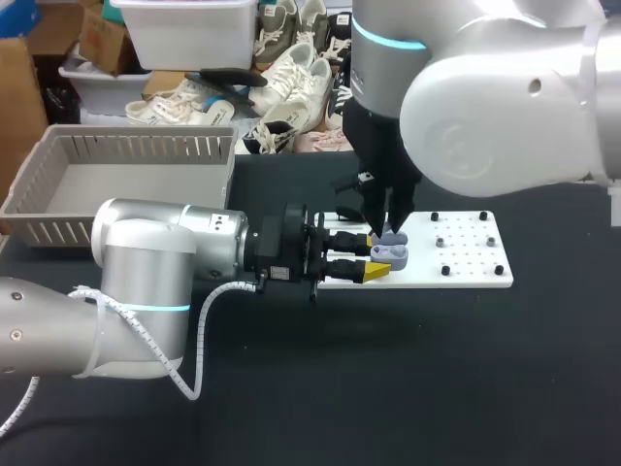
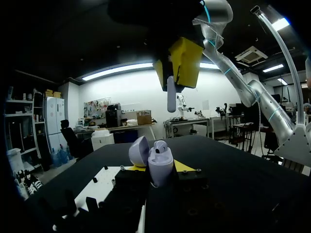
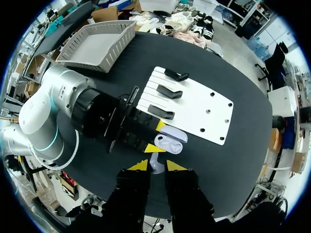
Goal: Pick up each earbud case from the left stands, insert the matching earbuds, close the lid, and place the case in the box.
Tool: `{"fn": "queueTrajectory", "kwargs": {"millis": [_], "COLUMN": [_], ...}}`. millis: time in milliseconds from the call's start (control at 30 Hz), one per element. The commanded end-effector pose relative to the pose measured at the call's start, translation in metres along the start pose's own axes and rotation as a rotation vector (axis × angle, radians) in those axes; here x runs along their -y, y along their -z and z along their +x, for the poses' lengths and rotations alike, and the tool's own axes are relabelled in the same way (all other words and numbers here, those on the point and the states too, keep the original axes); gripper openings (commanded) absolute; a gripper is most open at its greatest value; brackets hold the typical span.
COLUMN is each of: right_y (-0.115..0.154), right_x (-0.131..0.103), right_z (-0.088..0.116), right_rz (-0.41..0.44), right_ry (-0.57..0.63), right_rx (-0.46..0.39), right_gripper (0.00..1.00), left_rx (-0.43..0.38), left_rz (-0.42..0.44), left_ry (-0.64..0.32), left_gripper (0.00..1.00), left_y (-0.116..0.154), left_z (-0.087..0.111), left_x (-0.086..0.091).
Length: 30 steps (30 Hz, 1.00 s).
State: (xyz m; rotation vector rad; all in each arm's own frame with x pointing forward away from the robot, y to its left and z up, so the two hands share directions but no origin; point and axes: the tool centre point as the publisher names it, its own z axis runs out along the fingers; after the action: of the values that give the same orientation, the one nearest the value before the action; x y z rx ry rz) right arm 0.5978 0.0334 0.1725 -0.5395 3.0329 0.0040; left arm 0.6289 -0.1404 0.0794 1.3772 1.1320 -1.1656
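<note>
A lavender earbud case (image 2: 160, 170) stands upright between the fingers of my left gripper (image 2: 159, 178), which is shut on it. Its lid (image 2: 139, 150) is open and one earbud (image 2: 159, 145) sits inside. In the head view the case (image 1: 390, 254) hovers over the white stand board (image 1: 466, 277), held by the left gripper (image 1: 376, 257). My right gripper (image 1: 388, 229) points straight down just above it, shut on a second pale earbud (image 3: 155, 162). From the left wrist, that earbud (image 2: 171, 94) hangs from the right gripper (image 2: 177, 60) a short way over the open case.
Three black stands (image 3: 170, 91) stand on the left half of the board (image 3: 194, 104); small black pegs (image 1: 469, 243) dot its right half. A grey slatted basket (image 1: 58, 209) sits at the table's back left. Dark tabletop surrounds the board.
</note>
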Motion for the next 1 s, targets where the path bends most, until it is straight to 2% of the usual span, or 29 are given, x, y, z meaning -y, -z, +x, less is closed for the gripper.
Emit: {"fn": "queueTrajectory", "kwargs": {"millis": [33, 1000], "right_y": [-0.005, -0.027], "right_x": [0.003, 0.003], "right_z": [0.001, -0.007], "right_rz": [-0.004, -0.007], "right_ry": [-0.025, -0.055], "right_rx": [-0.004, 0.0], "right_gripper": [0.0, 0.0], "left_rx": [0.002, 0.002], "left_rz": [0.001, 0.001], "left_ry": [0.0, 0.0], "left_gripper": [0.0, 0.0], "left_y": [0.0, 0.0], "left_z": [0.001, 0.001], "left_x": [-0.001, -0.001]}}
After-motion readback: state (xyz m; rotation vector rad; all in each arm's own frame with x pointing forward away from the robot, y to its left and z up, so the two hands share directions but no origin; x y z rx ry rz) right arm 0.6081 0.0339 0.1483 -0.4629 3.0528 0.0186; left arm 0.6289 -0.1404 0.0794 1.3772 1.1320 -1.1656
